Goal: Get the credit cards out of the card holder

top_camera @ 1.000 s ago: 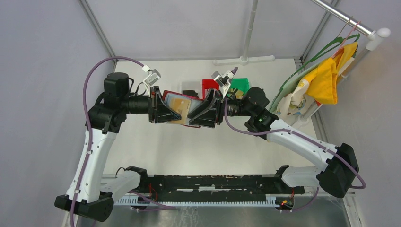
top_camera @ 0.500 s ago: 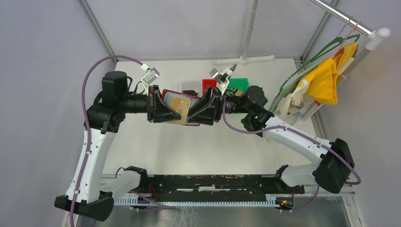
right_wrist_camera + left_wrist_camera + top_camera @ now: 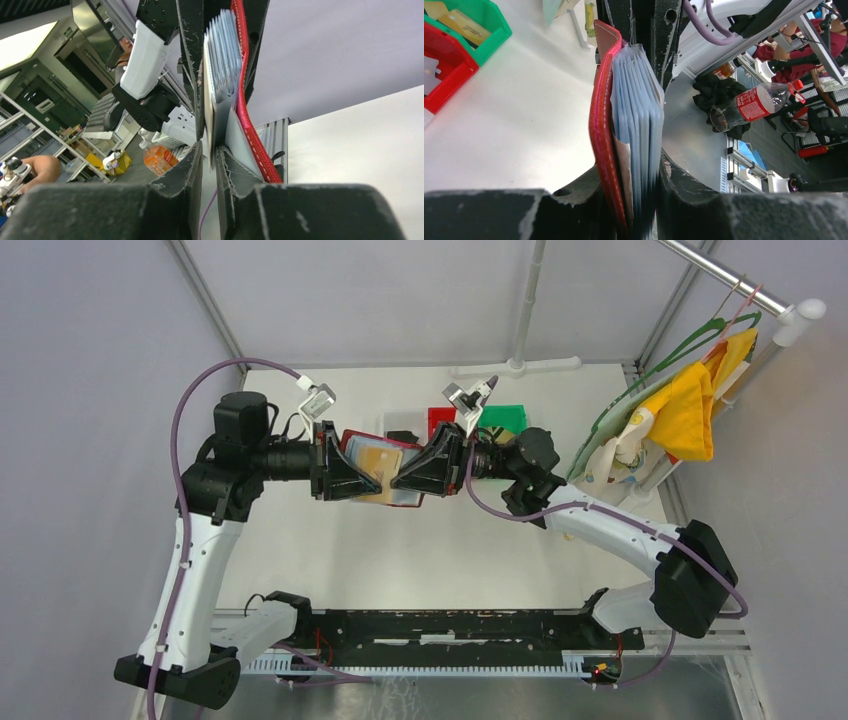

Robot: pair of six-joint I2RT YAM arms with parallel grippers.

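Red card holder [image 3: 601, 125] fills left tool [image 3: 630, 172]; right tool [image 3: 208, 150] pinches credit card [image 3: 208, 110].

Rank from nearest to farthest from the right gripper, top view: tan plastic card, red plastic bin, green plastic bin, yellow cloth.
From the right gripper:
1. Tan plastic card, between its fingers.
2. Red plastic bin, just behind.
3. Green plastic bin, behind, further right.
4. Yellow cloth, far right, hanging.
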